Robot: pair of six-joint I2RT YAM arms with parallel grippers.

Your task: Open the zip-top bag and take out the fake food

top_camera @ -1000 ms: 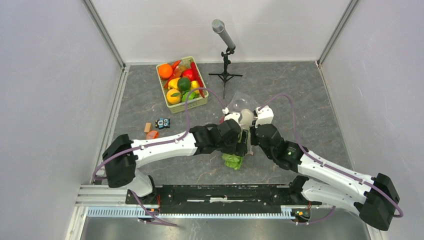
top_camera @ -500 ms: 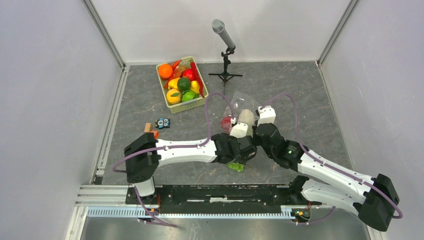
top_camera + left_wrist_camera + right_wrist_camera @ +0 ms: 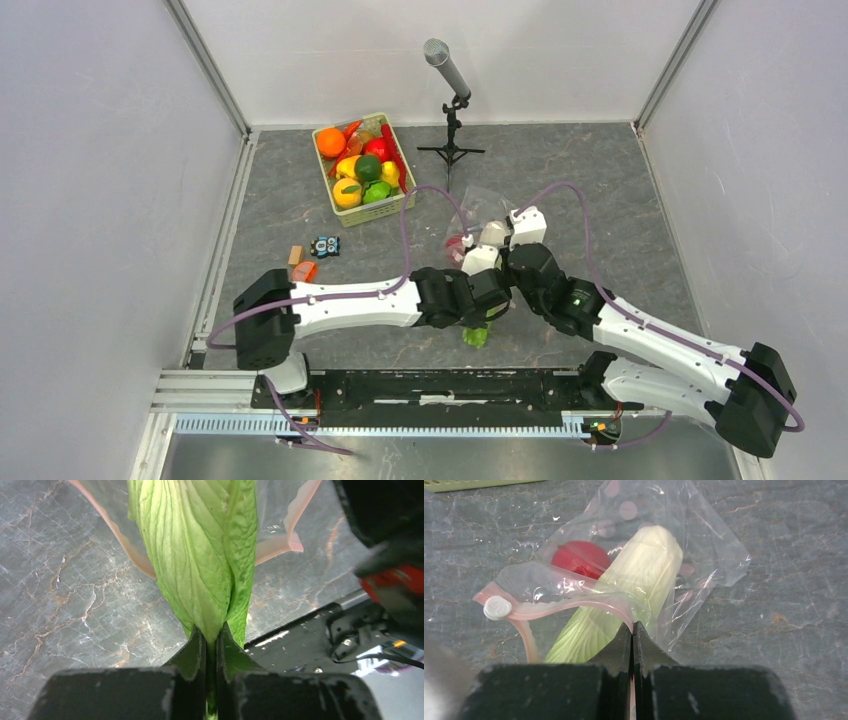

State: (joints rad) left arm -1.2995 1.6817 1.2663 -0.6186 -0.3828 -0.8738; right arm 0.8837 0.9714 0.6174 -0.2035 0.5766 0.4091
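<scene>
Nearest to us, the left gripper (image 3: 211, 641) is squeezed tight on the tip of the green leafy end of the cabbage (image 3: 200, 555). The leaves poke out past the mouth of the zip-top bag (image 3: 706, 545), and the fat white end sits inside it. Just beside, the right gripper (image 3: 632, 630) is pinched shut on the pink zip strip (image 3: 574, 611) at the open edge; the little white slider (image 3: 497, 607) is off at one end. A bit farther in, a red piece (image 3: 580, 557) lies deep in the bag, touching the cabbage. The bag rests on the grey table (image 3: 620, 200), in the middle, right in front of both arms. Far back stand a green basket (image 3: 380, 212) of other toy food and a microphone (image 3: 446, 66) on a stand.

We think the cabbage is about halfway out, and here is what could go wrong:

- The left gripper holds only thin, smooth leaves, so they could slip free on a hard pull.
- The right gripper holds only a thin strip; if that slides out, the whole bag would come along with the cabbage.
- The fat white end could catch on the zip strip.
- The red piece could stay stuck deep inside, or the floppy bag could fold over it.
- The two wrists are very close, so they could bump.
</scene>
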